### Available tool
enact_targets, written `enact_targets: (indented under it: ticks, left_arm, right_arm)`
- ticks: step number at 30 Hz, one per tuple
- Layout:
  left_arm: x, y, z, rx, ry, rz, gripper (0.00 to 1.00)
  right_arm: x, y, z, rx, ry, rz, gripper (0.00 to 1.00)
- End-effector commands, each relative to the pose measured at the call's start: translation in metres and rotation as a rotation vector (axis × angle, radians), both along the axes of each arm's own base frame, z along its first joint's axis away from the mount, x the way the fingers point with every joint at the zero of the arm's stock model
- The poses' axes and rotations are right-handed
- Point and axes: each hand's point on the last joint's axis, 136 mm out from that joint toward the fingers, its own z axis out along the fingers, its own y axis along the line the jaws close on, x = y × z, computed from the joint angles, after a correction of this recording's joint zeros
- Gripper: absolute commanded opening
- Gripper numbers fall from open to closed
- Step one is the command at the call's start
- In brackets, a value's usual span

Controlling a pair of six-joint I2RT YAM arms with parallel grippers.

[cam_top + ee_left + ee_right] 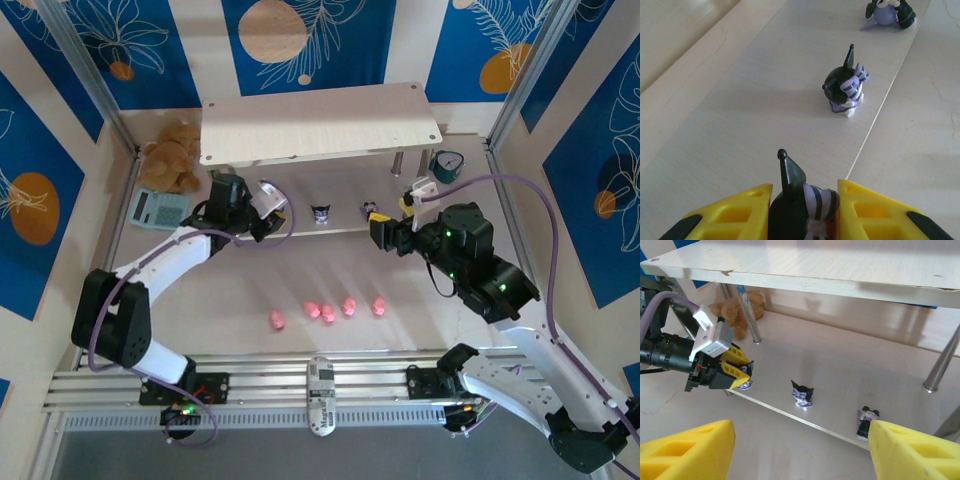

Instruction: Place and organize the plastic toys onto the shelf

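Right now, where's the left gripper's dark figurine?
Top view: the held figurine sits in the left gripper near the left end of the shelf's lower board, left of the middle figurine.

Plush bear point(172, 155): brown, slumped in the far left corner of the table point(200, 320). Calculator point(157, 208): pale teal-grey, lying flat just in front of the bear at the left edge. Alarm clock point(447, 166): small, teal, with a pale dial, standing in the far right corner, well apart from the bear. Table top: pale, glossy, faintly marbled. Backdrop panels point(300, 40): blue, with white leaf outlines and orange and cream discs, on three sides. Frame posts point(85, 70): silver metal, slanting up from both far corners. Aluminium rails point(260, 385): along the near edge, with a small white-and-grey oblong object point(320, 395) lying across them at the middle.
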Motion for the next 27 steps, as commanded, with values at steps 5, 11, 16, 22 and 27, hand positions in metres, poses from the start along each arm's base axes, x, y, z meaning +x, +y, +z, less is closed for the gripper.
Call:
enact_targets:
  ticks: [5, 11, 16, 22, 27]
  left_arm:
    - [0.010, -0.004, -0.003, 0.011, -0.022, -0.095, 0.30]
    - [0.017, -0.003, -0.019, 0.005, 0.000, -0.079, 0.30]
    - [0.022, -0.002, -0.023, 0.006, -0.009, -0.063, 0.30]
    - [0.029, 0.002, -0.034, 0.021, -0.029, -0.026, 0.30]
    - [0.034, 0.007, -0.037, 0.043, -0.058, 0.003, 0.30]
  right_arm:
    - [-0.001, -0.016, -0.005, -0.003, 0.017, -0.055, 0.71]
    - [0.002, -0.017, -0.007, -0.003, 0.023, -0.061, 0.71]
    - [0.004, -0.018, -0.009, -0.002, 0.027, -0.064, 0.71]
    - [0.005, -0.019, -0.016, 0.004, 0.045, -0.062, 0.71]
    - [0.006, -0.019, -0.020, 0.006, 0.054, -0.065, 0.71]
